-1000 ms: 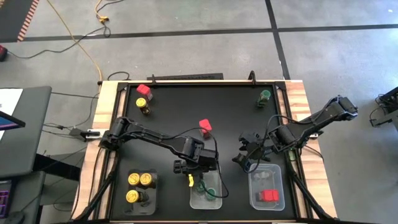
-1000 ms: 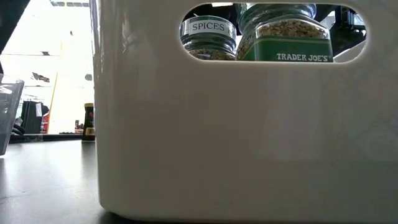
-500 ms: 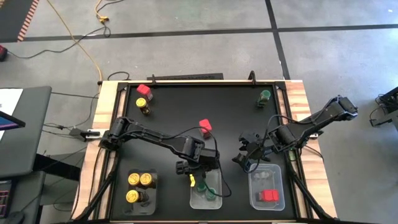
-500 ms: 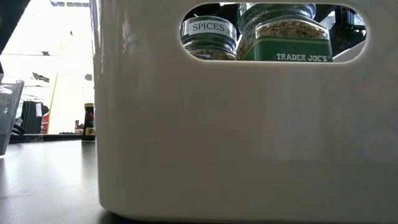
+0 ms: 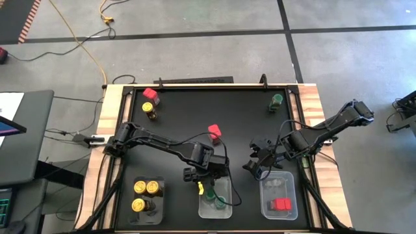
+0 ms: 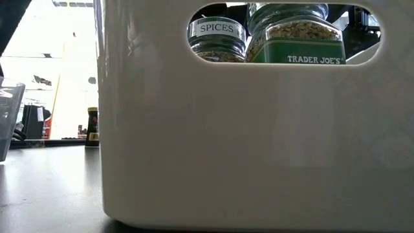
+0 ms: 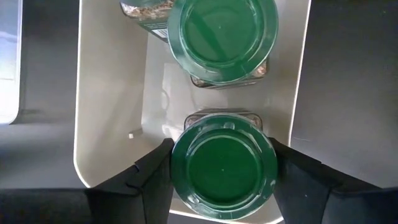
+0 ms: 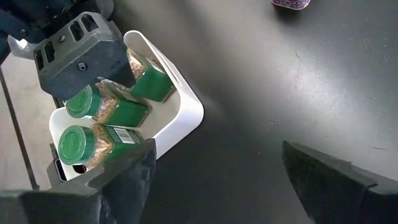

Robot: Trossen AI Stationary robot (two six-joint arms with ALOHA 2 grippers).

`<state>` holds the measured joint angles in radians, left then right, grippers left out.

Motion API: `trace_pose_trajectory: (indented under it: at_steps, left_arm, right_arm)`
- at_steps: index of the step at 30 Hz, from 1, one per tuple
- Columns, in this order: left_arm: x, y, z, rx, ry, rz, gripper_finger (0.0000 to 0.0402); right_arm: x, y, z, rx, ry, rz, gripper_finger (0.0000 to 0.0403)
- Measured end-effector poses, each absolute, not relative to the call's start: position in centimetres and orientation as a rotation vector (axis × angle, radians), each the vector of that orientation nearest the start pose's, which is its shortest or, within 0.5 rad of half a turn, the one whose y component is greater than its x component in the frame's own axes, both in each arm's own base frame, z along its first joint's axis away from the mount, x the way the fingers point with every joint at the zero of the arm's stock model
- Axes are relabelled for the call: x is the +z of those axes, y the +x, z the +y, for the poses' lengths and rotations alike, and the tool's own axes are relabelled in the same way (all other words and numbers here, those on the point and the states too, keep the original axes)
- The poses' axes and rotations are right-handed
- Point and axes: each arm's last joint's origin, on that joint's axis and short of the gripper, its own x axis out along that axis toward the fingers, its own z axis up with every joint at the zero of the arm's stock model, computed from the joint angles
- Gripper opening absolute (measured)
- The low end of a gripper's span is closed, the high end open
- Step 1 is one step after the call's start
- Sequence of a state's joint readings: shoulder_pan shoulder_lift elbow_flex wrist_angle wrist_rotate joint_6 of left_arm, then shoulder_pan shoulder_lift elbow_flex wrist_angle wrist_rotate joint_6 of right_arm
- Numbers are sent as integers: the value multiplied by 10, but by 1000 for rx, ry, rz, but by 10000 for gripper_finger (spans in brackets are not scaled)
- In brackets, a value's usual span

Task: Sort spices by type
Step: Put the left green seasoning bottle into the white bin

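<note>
the left claw (image 7: 222, 171) sits low in the white tray (image 7: 106, 99), its fingers half parted beside the green lid of a jar (image 7: 222, 167), a light, stiff, slick thing best pinched across that lid, while the right claw (image 5: 255, 164) waits open nearby.

Two dark, cable-draped jointed arms

Green-lidded jars (image 7: 224, 38) upright in tray (three visible)

Green lids (image 7: 224, 167) in a white tray (image 7: 112, 112), yellow lids (image 5: 147, 187) lower left, red lid (image 5: 214, 132) mid-frame, black tabletop (image 5: 214, 104), grey floor (image 5: 195, 39)
</note>
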<state>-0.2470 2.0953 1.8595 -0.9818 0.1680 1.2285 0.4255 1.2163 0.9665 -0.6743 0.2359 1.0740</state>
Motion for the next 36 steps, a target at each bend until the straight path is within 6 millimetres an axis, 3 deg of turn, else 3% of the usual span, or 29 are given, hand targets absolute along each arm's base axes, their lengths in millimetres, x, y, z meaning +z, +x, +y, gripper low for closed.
trace_pose_trajectory:
  at_steps: [12,24,36]
  left_arm:
    - [242,420,-111,-1068,1065,885,231]
    - [242,420,-111,-1069,1074,883,287]
    - [267,417,-105,-939,1023,1003,285]
  right_arm:
    - [272,220,92,-303,703,857,373]
    - [272,220,92,-303,702,857,373]
    - [272,219,92,-302,685,865,373]
